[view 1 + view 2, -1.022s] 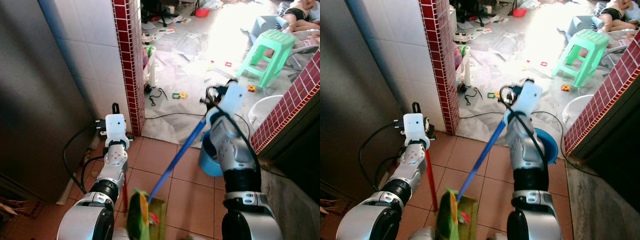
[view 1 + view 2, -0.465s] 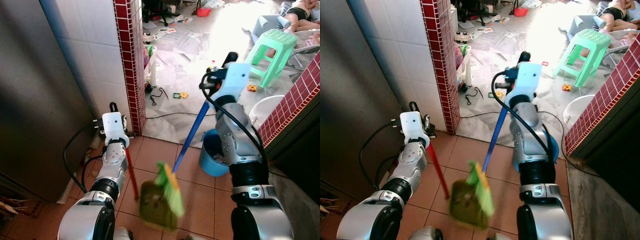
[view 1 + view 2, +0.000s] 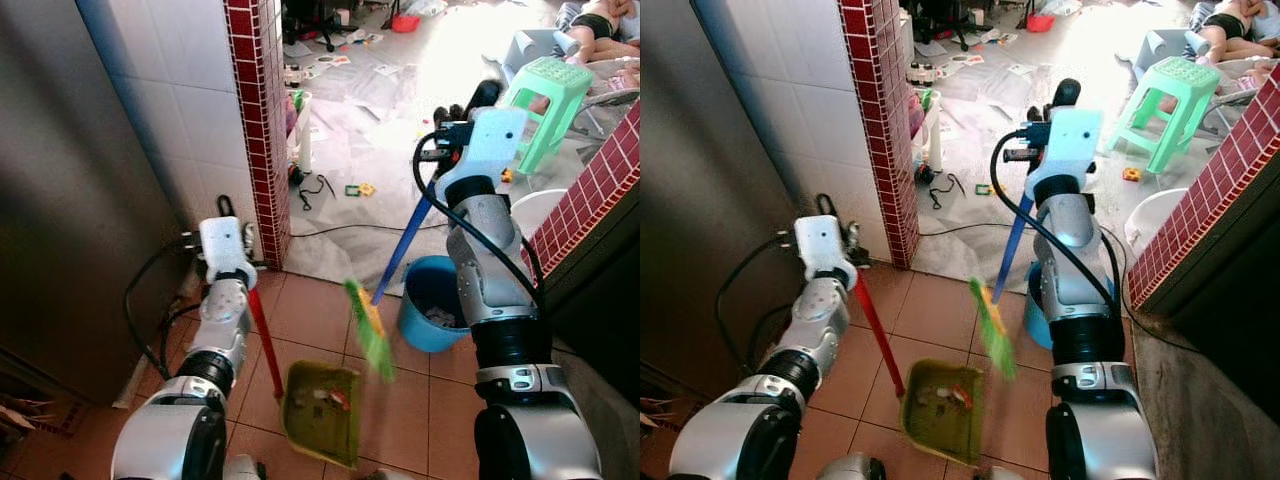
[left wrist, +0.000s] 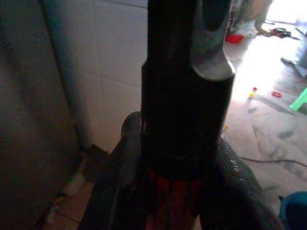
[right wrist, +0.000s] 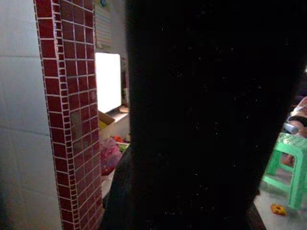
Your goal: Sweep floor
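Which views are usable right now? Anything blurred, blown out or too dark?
Left eye view: sharp on the dustpan, but the broom head is motion-blurred and the sunlit floor beyond is blown out. Right eye view: the same. Left wrist view: dim, soft close-up of the red handle. Right wrist view: mostly black, with the green stool beside it.

My left arm reaches forward and low, its left gripper [image 3: 222, 222] clamped with fingers [image 4: 184, 96] closed; my right arm is raised higher, elbow bent, its right gripper [image 3: 1050, 108] well out in front of me, fingers gripping tight.
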You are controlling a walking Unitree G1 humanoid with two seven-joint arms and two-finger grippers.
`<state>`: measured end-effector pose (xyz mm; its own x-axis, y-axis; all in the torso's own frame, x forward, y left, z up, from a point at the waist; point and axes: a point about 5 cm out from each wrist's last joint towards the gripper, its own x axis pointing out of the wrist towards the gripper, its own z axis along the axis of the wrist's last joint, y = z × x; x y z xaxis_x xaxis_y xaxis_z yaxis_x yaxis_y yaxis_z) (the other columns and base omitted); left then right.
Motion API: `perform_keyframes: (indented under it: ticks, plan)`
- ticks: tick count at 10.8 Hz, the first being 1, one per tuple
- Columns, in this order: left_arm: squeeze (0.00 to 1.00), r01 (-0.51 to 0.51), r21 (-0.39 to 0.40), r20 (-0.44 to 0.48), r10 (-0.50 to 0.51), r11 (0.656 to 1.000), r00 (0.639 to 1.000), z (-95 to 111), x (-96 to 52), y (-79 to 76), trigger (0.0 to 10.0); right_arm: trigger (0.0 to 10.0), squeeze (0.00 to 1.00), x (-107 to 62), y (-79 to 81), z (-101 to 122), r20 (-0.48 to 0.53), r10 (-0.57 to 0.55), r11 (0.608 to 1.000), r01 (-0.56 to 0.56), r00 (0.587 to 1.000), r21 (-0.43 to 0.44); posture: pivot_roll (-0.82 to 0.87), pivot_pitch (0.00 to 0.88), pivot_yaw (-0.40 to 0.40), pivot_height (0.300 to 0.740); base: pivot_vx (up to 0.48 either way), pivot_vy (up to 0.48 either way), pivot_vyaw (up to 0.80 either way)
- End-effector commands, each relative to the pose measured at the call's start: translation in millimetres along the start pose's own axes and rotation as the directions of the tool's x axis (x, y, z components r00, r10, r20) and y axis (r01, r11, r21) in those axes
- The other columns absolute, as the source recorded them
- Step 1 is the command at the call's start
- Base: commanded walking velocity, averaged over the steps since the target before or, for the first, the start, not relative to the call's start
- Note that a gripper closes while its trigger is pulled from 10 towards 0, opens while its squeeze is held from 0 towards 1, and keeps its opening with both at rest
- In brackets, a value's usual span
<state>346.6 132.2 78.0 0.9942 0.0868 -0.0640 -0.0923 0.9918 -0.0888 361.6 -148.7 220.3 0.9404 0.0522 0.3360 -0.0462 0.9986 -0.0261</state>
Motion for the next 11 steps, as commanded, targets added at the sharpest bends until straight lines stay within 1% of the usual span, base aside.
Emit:
perform_keyframes:
  ticks: [1, 2, 3, 4, 5, 6, 7, 8, 9, 10, 11]
  plan:
    - [0.00, -0.007, -0.009, 0.115, 0.008, 1.000, 0.993, 25, 7.8, 2.5, 10.0, 10.0, 0.00, 4.3, 0.7, 14, 0.073, 0.008, 1.000, -0.006, 0.997, -0.028, -0.13, 0.000, -0.004, 0.740, 0.000, 0.000, 0.00]
    - [0.00, -0.007, 0.001, 0.165, 0.007, 1.000, 0.986, 34, 8.2, 4.5, 10.0, 10.0, 0.00, -3.7, -2.1, 0, 0.034, -0.009, 0.997, 0.012, 0.999, -0.074, -0.12, 0.000, -0.005, 0.740, 0.000, 0.000, 0.00]
    - [0.00, 0.007, 0.024, 0.220, -0.013, 1.000, 0.975, 42, 5.7, 4.9, 10.0, 10.0, 0.00, -13.1, -4.1, -10, 0.007, -0.023, 0.996, 0.023, 1.000, -0.088, -0.12, 0.000, -0.003, 0.740, 0.000, 0.000, 0.00]
    - [0.00, 0.037, 0.025, 0.273, -0.042, 0.999, 0.961, 48, -1.7, 6.5, 10.0, 10.0, 0.00, -27.9, -6.7, -25, -0.031, -0.041, 0.993, 0.038, 0.999, -0.108, -0.11, 0.000, -0.001, 0.740, 0.000, 0.000, 0.00]
    - [0.00, 0.054, 0.049, 0.293, -0.066, 0.997, 0.954, 48, -9.1, 7.5, 10.0, 10.0, 0.00, -38.1, -9.6, -35, -0.052, -0.059, 0.991, 0.052, 0.997, -0.126, -0.11, 0.000, 0.000, 0.740, 0.000, 0.000, 0.00]
    - [0.00, 0.071, 0.053, 0.296, -0.083, 0.996, 0.952, 47, -17.5, 9.5, 10.0, 10.0, 0.00, -44.4, -12.3, -40, -0.065, -0.080, 0.986, 0.069, 0.995, -0.151, -0.10, 0.000, 0.003, 0.740, 0.000, 0.000, 0.00]
    - [0.00, 0.090, 0.063, 0.291, -0.105, 0.994, 0.951, 44, -30.2, 15.2, 10.0, 10.0, 0.00, -48.0, -11.9, -39, -0.050, -0.073, 0.985, 0.064, 0.996, -0.163, -0.11, 0.000, 0.007, 0.740, 0.000, 0.000, 0.00]
    - [0.00, 0.095, 0.070, 0.282, -0.111, 0.993, 0.953, 43, -42.1, 21.1, 10.0, 10.0, 0.00, -51.4, -14.9, -38, -0.039, -0.078, 0.981, 0.069, 0.996, -0.180, -0.10, 0.000, 0.004, 0.740, 0.000, 0.000, 0.00]
    - [0.00, 0.074, 0.081, 0.280, -0.094, 0.994, 0.955, 44, -49.0, 27.2, 10.0, 10.0, 0.00, -55.0, -22.0, -40, -0.046, -0.112, 0.975, 0.101, 0.993, -0.197, -0.09, 0.000, -0.004, 0.740, 0.000, 0.000, 0.00]
    - [0.00, 0.035, 0.067, 0.266, -0.052, 0.997, 0.963, 46, -56.0, 37.3, 10.0, 10.0, 0.00, -59.7, -28.5, -38, -0.047, -0.153, 0.968, 0.140, 0.987, -0.207, -0.09, 0.000, -0.010, 0.740, 0.000, 0.000, 0.00]
    - [0.00, -0.002, 0.058, 0.256, -0.013, 0.998, 0.967, 46, -64.2, 47.1, 10.0, 10.0, 0.00, -67.5, -31.3, -40, -0.061, -0.168, 0.965, 0.151, 0.984, -0.216, -0.09, 0.000, -0.011, 0.740, 0.000, 0.000, 0.00]
